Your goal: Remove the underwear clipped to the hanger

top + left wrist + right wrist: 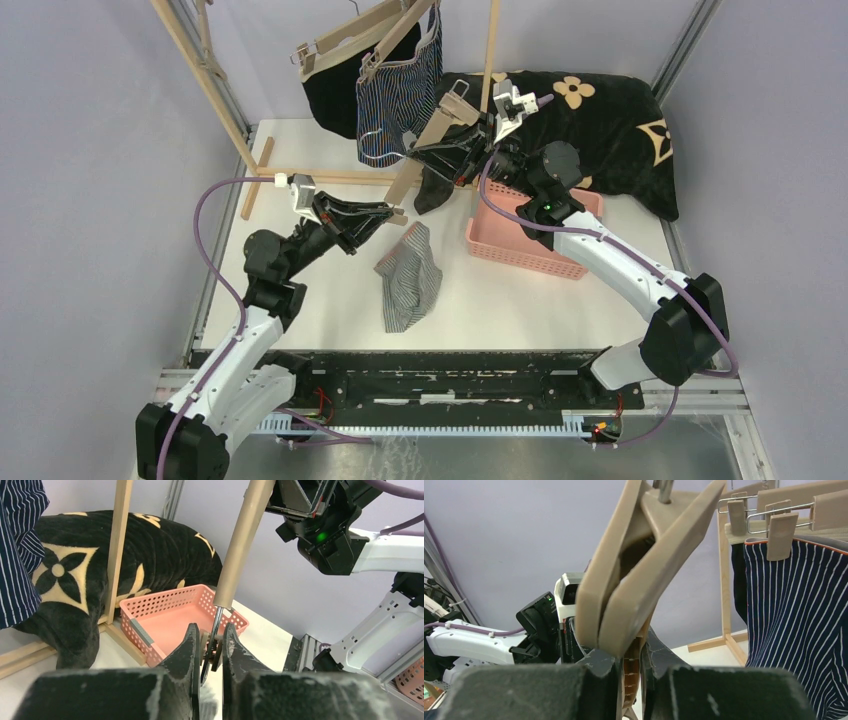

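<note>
Beige hanger (408,182) slanted over mid-table, held at its lower end and its middle. Its lower, near-left end sat in the left claw (210,649), fingers (186,652) drawn close together on the wire clip there. The right claw (631,667) was clamped on the hanger's middle, at the base of the hook.

Grey-white striped boxers (410,278) lay crumpled on the white table (520,310), off the hanger. They were just near of the left claw and left of the pink basket (530,240), touching neither.

Navy striped boxers (395,100) and black boxers (335,95) hung clipped from other hangers on the wooden rack (205,80), over the table's far edge. The black flowered blanket (590,110) filled the far right, just behind the basket.

Bare tabletop showed between the lying boxers and the near rail, and rightward as far as the right arm.
</note>
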You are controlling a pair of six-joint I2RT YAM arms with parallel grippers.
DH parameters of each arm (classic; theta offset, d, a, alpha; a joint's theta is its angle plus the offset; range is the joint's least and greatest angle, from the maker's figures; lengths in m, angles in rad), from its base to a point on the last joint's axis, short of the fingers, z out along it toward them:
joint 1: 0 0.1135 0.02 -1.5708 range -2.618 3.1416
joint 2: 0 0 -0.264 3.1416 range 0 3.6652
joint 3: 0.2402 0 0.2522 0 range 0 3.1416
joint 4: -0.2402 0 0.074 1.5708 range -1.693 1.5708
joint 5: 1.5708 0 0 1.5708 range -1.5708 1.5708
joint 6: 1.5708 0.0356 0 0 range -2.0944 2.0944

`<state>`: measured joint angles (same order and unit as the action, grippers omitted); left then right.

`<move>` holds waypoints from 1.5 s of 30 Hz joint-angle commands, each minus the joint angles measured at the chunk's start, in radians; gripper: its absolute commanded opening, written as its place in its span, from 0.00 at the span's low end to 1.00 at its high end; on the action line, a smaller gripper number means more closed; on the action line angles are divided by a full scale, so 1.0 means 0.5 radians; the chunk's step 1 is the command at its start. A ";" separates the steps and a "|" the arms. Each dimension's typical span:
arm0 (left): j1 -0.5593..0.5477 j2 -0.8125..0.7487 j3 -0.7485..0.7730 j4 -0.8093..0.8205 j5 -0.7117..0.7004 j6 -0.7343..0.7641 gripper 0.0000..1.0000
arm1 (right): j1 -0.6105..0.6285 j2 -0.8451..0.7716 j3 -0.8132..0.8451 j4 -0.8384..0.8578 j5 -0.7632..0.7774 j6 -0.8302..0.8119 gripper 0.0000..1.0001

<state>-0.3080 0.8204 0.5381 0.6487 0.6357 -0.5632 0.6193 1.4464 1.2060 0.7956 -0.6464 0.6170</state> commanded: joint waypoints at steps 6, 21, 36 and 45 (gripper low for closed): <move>-0.010 -0.027 0.219 -0.144 -0.023 0.154 0.68 | 0.023 0.014 0.124 0.066 0.025 -0.035 0.01; -0.010 0.120 0.323 0.056 0.175 0.107 0.58 | 0.025 0.043 0.167 0.197 -0.053 0.145 0.01; -0.010 0.136 0.406 -0.065 0.277 0.157 0.47 | 0.024 0.034 0.162 0.190 -0.134 0.159 0.01; -0.010 0.160 0.520 -0.376 0.276 0.235 0.03 | 0.025 0.007 0.160 0.110 -0.131 0.089 0.01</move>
<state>-0.3119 0.9058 0.7246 0.5514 0.8051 -0.4961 0.6273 1.4712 1.2419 0.8177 -0.7151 0.6937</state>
